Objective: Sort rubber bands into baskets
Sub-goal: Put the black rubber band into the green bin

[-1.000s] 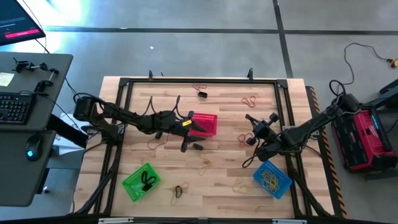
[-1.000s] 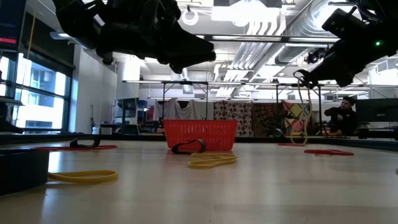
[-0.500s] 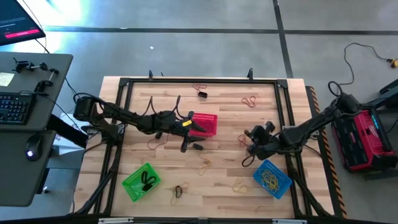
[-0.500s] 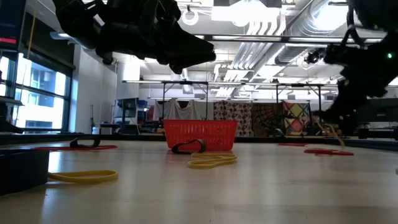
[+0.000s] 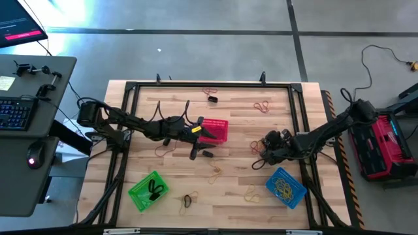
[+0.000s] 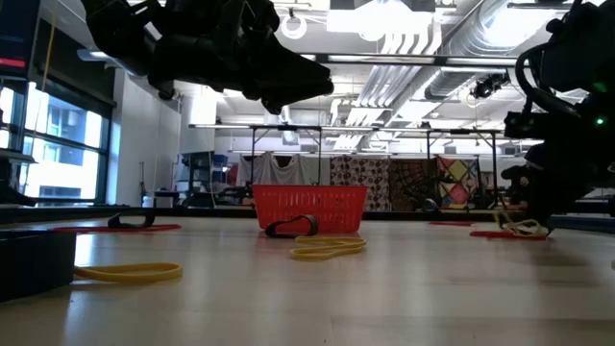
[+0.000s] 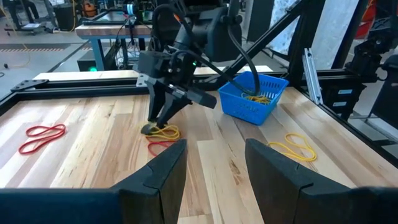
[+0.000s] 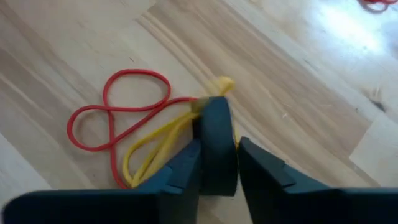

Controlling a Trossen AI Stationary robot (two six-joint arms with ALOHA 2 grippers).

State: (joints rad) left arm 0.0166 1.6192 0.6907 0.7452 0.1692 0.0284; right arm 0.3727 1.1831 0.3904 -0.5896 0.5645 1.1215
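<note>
My right gripper (image 7: 153, 126) points down at the table's right middle, its fingertips on the wood with a narrow gap between them (image 8: 231, 130). A yellow rubber band (image 8: 149, 152) lies under and around them, across a red rubber band (image 8: 112, 118). My left gripper (image 7: 214, 149) hangs open and empty over the red basket (image 5: 215, 129). The blue basket (image 5: 286, 186) holds yellow bands. The green basket (image 5: 148, 190) holds black ones. My right gripper comes at the yellow band's far end (image 8: 221, 84) from above, its fingers pointing down. The band lies slack on the table and runs through a wide black band between the fingertips. I cannot tell whether the fingers touch it.
Loose bands lie scattered: red ones (image 5: 262, 105) and a black one (image 5: 213, 99) at the far side, a black one (image 5: 208, 154) and yellow ones (image 5: 215, 173) in the middle, and more (image 5: 251, 193) near the front. A black frame (image 5: 297, 124) borders the table.
My right gripper has sunk to the table top, a little toward the near edge, and has tipped and rolled so that it points down. The yellow band that hung below it now lies on the wood beside the red band.
</note>
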